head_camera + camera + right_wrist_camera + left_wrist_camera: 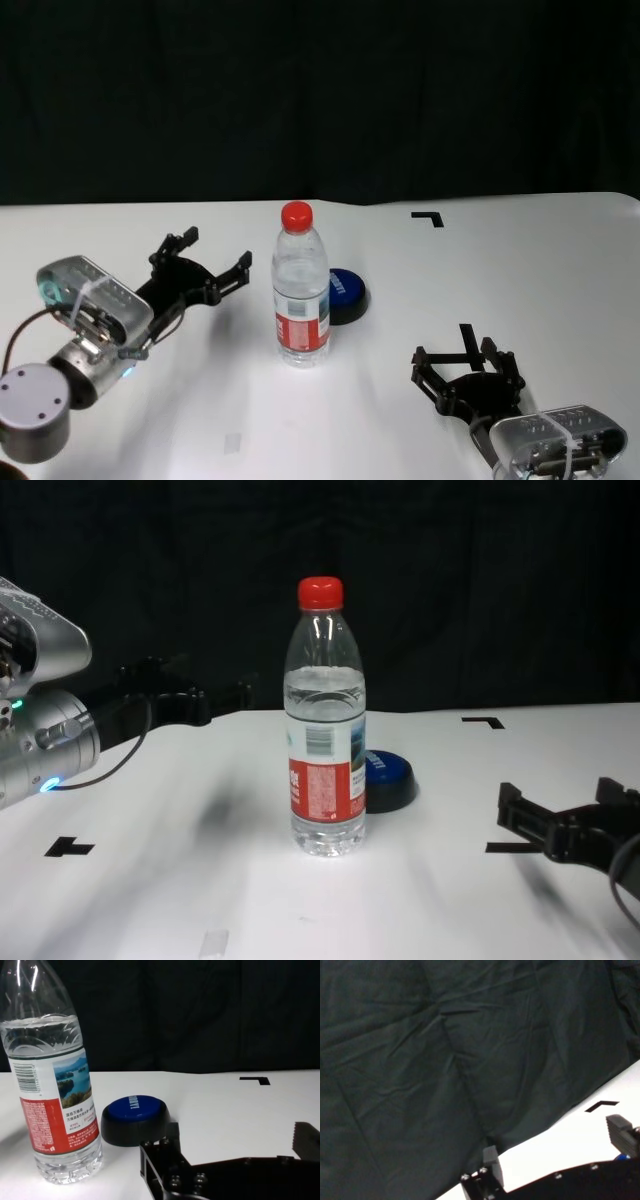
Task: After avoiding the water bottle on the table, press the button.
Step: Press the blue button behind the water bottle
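The water bottle (300, 290) stands upright at the middle of the white table (540, 270), clear, with a red cap and a red label. The dark blue button (346, 293) sits just behind it to the right, partly hidden by it. My left gripper (213, 252) is open and empty, held above the table to the left of the bottle, pointing past it towards the back. My right gripper (455, 352) is open and empty near the front right, low over the table. The right wrist view shows the bottle (55, 1090) and the button (134, 1119) ahead of its fingers.
A black tape corner mark (429, 217) lies at the back right. A black tape mark (466, 335) lies by the right gripper. A corner mark (68, 847) lies at the front left. A dark curtain closes off the back.
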`<action>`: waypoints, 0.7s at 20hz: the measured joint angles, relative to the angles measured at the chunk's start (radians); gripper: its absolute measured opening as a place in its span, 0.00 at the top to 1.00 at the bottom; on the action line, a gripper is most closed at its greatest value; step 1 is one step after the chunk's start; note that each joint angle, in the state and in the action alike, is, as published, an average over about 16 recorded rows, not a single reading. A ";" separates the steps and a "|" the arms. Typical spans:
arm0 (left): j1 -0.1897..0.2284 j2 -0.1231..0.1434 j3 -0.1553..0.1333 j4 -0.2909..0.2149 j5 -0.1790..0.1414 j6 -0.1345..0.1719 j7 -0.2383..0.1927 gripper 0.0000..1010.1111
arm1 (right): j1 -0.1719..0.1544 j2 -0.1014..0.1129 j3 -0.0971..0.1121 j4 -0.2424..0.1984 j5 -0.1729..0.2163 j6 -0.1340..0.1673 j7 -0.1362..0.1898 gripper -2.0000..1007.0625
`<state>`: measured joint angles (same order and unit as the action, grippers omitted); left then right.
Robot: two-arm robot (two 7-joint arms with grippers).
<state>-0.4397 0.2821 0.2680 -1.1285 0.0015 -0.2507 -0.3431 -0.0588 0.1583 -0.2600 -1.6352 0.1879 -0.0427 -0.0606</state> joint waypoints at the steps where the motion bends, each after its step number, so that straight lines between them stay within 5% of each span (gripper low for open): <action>1: -0.002 -0.001 0.002 0.004 -0.001 -0.001 -0.001 0.00 | 0.000 0.000 0.000 0.000 0.000 0.000 0.000 0.00; 14: -0.024 -0.012 0.017 0.040 -0.012 -0.012 -0.007 0.00 | 0.000 0.000 0.000 0.000 0.000 0.000 0.000 0.00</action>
<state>-0.4633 0.2705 0.2852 -1.0884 -0.0109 -0.2623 -0.3505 -0.0587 0.1583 -0.2600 -1.6352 0.1879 -0.0426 -0.0606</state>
